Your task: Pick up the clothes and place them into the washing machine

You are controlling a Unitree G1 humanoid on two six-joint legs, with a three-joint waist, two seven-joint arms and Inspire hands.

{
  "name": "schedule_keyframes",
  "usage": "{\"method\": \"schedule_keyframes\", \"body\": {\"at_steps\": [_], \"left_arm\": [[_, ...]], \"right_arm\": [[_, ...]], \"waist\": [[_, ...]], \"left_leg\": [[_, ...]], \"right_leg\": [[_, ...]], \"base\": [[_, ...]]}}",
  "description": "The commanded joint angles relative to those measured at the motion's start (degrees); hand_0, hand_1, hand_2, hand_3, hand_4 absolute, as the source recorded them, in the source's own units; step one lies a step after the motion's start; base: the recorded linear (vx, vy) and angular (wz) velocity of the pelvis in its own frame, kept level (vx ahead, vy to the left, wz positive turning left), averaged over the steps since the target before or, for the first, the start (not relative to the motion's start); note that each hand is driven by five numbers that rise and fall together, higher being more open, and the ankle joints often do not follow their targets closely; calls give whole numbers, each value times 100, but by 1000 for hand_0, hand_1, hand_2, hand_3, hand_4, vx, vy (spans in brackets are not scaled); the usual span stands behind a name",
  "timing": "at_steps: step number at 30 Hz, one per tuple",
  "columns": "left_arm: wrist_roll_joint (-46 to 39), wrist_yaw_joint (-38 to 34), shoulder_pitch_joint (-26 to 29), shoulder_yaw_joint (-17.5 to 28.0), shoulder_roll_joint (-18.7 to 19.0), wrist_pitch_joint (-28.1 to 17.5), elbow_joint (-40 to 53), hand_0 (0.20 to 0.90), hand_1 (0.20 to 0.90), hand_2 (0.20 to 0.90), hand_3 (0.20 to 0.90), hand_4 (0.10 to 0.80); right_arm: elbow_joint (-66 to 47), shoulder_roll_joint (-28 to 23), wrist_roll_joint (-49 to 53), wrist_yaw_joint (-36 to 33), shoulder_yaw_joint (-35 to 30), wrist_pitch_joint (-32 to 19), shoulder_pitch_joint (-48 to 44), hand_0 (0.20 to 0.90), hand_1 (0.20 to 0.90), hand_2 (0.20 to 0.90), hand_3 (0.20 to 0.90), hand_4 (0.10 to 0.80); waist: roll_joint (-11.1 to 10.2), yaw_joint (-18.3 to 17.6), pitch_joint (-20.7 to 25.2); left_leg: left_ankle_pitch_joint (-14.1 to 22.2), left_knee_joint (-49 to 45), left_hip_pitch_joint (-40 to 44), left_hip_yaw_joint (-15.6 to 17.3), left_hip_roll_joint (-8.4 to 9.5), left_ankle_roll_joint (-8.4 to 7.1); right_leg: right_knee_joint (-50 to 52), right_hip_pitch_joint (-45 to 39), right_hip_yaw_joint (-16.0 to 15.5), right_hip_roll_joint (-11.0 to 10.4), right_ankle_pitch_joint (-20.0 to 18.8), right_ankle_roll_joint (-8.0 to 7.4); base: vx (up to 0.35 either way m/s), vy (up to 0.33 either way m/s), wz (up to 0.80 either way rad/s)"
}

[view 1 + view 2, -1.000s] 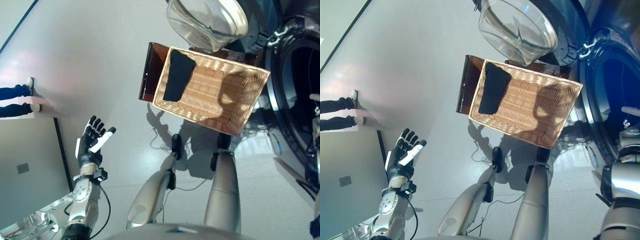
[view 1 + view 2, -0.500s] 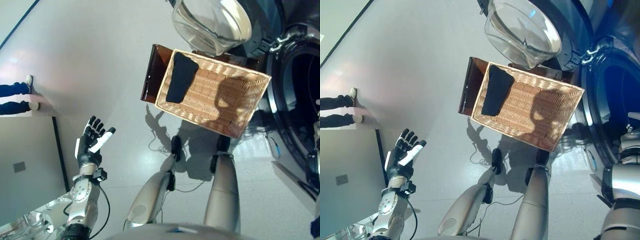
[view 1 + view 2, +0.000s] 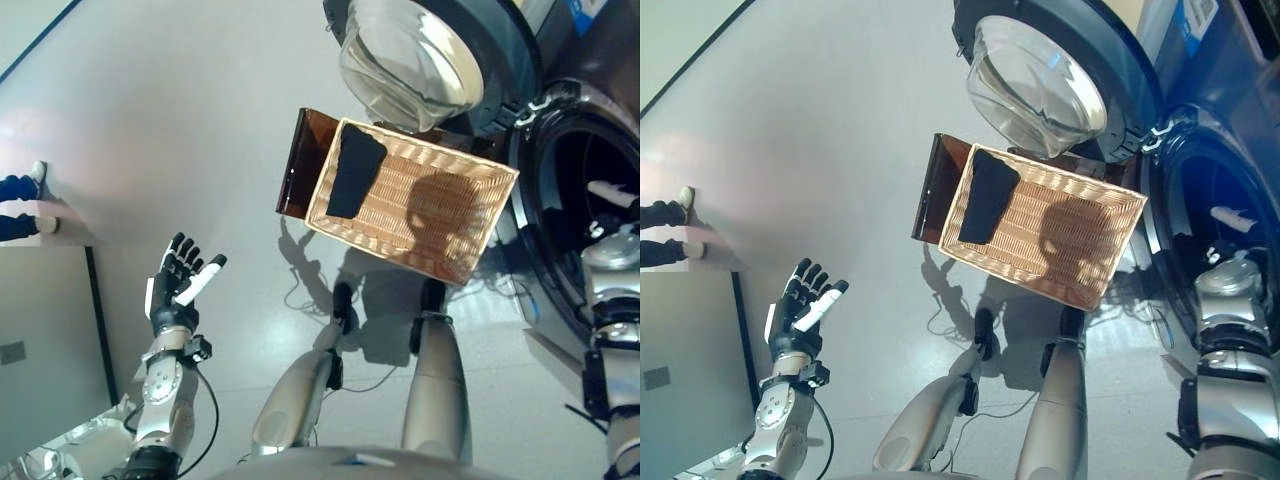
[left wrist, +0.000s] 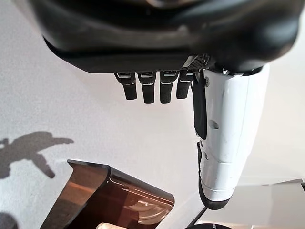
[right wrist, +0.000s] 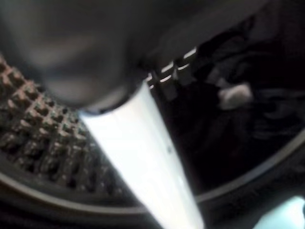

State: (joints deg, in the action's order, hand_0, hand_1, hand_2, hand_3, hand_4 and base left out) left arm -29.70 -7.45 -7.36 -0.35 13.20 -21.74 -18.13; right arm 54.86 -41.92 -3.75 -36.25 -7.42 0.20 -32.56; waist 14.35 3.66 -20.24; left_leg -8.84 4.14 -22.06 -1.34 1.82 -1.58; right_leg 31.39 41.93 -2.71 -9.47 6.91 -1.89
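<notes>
A wicker basket (image 3: pixel 440 215) sits on a brown stand (image 3: pixel 297 165) in front of the washing machine, whose drum mouth (image 3: pixel 575 215) is dark. One dark garment (image 3: pixel 350 172) lies along the basket's left end. My right hand (image 3: pixel 1232 214) reaches into the drum, and only its white thumb shows from above. Its own wrist view shows the thumb (image 5: pixel 143 148) and straight fingers (image 5: pixel 169 76) holding nothing, with dark clothes (image 5: pixel 238 114) lying in the drum beyond. My left hand (image 3: pixel 178 285) hangs open far to the left, fingers spread and empty.
The machine's round glass door (image 3: pixel 405 55) stands swung open just behind the basket. A person's legs and shoes (image 3: pixel 20 195) show at the far left. A grey panel (image 3: pixel 40 340) fills the lower left corner.
The camera has shifted, so more of the drum mouth and my right forearm show now. The basket, the garment and my left hand stay as they were.
</notes>
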Motion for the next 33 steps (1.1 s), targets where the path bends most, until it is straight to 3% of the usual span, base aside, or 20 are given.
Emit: {"method": "schedule_keyframes", "body": {"at_steps": [1,12,33], "left_arm": [[54,-178,-83,634,323,-560,-63,900,900,900,900,800],[276,-171,-88,694,280,-528,-273,900,900,900,900,800],[509,-321,-52,500,188,-588,-138,900,900,900,900,800]], "right_arm": [[-341,81,-110,-403,24,-496,328,900,900,900,900,800],[-909,1191,-119,244,379,-1014,1433,900,900,900,900,800],[-834,2008,-348,511,1498,-1139,1169,900,900,900,900,800]], "waist": [[-310,5,423],[-639,-104,531],[-688,34,514]], "left_leg": [[198,86,-66,-115,93,-282],[268,86,337,-184,-35,-275],[228,86,219,-126,-7,-223]], "right_leg": [[-941,-547,-73,14,-377,-210],[-1591,-1345,-295,79,-580,-275],[-1983,-1345,-277,76,-827,-323]], "base": [[41,14,-2],[32,5,-2],[0,4,0]]}}
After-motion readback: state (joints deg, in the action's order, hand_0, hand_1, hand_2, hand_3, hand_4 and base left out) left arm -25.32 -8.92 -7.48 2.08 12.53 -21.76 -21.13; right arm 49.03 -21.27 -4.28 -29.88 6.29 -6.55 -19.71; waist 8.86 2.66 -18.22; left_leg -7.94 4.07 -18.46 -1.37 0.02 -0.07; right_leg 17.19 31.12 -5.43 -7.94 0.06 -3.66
